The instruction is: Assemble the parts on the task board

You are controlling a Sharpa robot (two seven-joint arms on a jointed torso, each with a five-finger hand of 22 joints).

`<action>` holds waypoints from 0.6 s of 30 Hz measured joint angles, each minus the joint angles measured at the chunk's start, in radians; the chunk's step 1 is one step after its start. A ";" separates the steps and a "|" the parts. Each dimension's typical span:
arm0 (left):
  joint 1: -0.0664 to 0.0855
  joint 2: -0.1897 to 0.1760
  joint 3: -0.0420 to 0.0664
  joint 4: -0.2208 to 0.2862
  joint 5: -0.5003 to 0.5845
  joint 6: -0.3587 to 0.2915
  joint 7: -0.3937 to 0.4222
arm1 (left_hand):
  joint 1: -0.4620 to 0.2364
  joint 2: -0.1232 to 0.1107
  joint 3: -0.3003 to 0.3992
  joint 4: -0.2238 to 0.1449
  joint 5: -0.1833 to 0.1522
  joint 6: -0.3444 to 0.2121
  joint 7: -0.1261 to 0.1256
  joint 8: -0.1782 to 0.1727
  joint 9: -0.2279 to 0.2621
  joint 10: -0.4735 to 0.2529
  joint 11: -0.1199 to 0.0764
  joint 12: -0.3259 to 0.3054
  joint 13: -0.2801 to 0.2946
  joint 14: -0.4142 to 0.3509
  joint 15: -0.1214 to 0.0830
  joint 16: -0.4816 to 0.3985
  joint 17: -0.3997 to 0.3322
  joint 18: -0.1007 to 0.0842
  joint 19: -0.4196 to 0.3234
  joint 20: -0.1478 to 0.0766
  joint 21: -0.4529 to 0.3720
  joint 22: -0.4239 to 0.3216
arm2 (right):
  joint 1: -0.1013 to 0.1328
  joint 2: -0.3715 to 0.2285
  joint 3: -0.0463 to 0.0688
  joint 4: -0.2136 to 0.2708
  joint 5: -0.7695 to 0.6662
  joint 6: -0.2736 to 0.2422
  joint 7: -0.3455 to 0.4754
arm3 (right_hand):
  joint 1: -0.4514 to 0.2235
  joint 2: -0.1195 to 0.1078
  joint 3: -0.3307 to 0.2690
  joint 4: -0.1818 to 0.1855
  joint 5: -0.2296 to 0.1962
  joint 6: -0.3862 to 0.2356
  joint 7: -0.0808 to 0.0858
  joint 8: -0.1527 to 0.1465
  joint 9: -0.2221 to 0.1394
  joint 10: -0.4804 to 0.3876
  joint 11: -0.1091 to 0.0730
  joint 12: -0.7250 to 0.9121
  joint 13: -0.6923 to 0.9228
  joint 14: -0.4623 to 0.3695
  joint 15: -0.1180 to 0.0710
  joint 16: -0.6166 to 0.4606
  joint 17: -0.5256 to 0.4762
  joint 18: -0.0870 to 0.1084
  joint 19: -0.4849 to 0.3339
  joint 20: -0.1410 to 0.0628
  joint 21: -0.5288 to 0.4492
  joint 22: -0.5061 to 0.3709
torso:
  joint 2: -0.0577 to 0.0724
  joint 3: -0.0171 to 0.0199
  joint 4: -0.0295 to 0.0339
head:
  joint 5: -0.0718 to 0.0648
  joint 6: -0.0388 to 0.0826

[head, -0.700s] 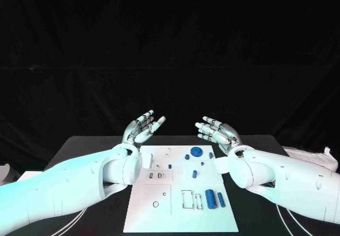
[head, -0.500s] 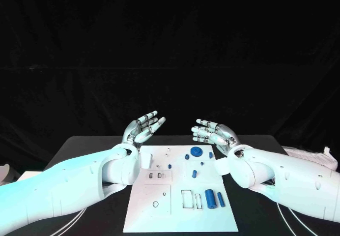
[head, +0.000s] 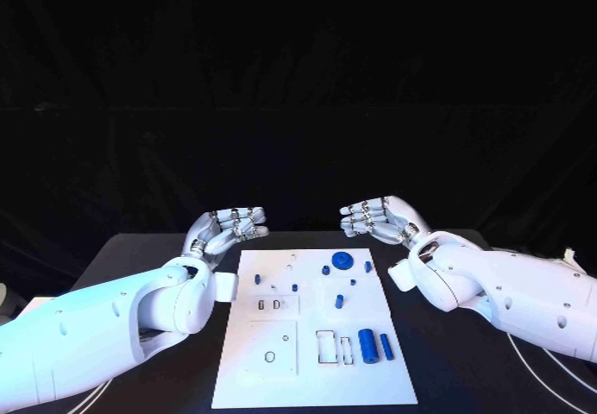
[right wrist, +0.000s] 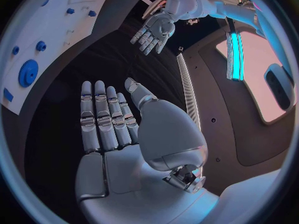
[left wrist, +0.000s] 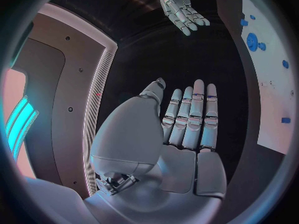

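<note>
The task board (head: pixel 280 379) lies flat in the middle of the black table (head: pixel 137 254), its long axis running from the robot's side toward the table's far edge. On it the blue parts sit in two groups. Toward the board's far end is a round blue disc (head: pixel 343 257), with several small blue pegs (head: pixel 326 270) just beside it and a short one (head: pixel 338 301) a little nearer the robot. Toward the board's near right side two blue cylinders lie side by side, the thick cylinder (head: pixel 367 341) and the thin cylinder (head: pixel 386 346), both with their long axes parallel to the board's long edges. Just left of them is a rectangular slot (head: pixel 327 345), also lengthwise, and the board's left half carries an oval hole (head: pixel 270 356).

The left hand (head: pixel 225 229) hangs above the table just beyond the board's far left corner, off the board, holding nothing; in the left wrist view its fingers (left wrist: pixel 197 114) lie straight and close together, the thumb a little apart. The right hand (head: pixel 382 218) hangs beyond the board's far right corner, likewise empty, fingers (right wrist: pixel 102 117) straight and side by side. The two hands are well apart, with bare table between them past the board's far edge. Dark table shows along both long edges of the board, under each forearm.
</note>
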 measured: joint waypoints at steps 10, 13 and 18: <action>0.008 -0.074 0.001 0.131 -0.002 0.048 -0.013 | 0.001 -0.001 0.009 -0.009 0.000 0.029 -0.013 -0.015 -0.003 0.051 -0.016 -0.017 0.000 0.043 -0.015 -0.012 0.014 0.000 0.040 -0.016 0.004 -0.010 | 0.049 -0.001 0.011 0.000 -0.428 0.029 -0.112 | 0.003 -0.021 0.058 -0.039 -0.015 0.116 -0.031 -0.005 0.003 0.142 -0.039 -0.016 0.003 0.171 -0.055 0.015 0.017 0.015 0.165 -0.062 0.075 0.021 | 0.052 -0.0031 0.0164 | -0.027 0.007; 0.010 -0.087 0.002 0.168 -0.002 0.058 -0.018 | 0.001 -0.001 0.011 -0.011 0.000 0.033 -0.009 -0.024 -0.004 0.051 -0.016 -0.029 0.000 0.043 -0.015 -0.021 0.014 0.000 0.047 -0.016 0.004 -0.013 | 0.060 0.008 0.012 -0.005 -0.578 0.047 -0.170 | 0.004 -0.033 0.064 -0.046 -0.025 0.141 -0.042 -0.006 0.004 0.173 -0.053 -0.019 0.004 0.230 -0.074 0.033 0.031 0.015 0.214 -0.085 0.111 0.036 | 0.069 -0.0052 0.0236 | -0.036 0.010; 0.013 -0.102 0.007 0.219 0.002 0.068 -0.025 | 0.001 -0.001 0.012 -0.012 0.000 0.033 -0.009 -0.030 -0.004 0.051 -0.016 -0.036 0.000 0.043 -0.015 -0.030 0.014 0.000 0.047 -0.016 0.004 -0.017 | 0.077 0.018 0.014 -0.003 -0.775 0.083 -0.256 | -0.008 -0.076 0.092 -0.040 -0.054 0.197 -0.072 -0.023 0.005 0.242 -0.094 -0.030 0.004 0.364 -0.130 0.165 0.133 0.015 0.356 -0.156 0.268 0.116 | 0.098 -0.0095 0.0346 | -0.050 0.016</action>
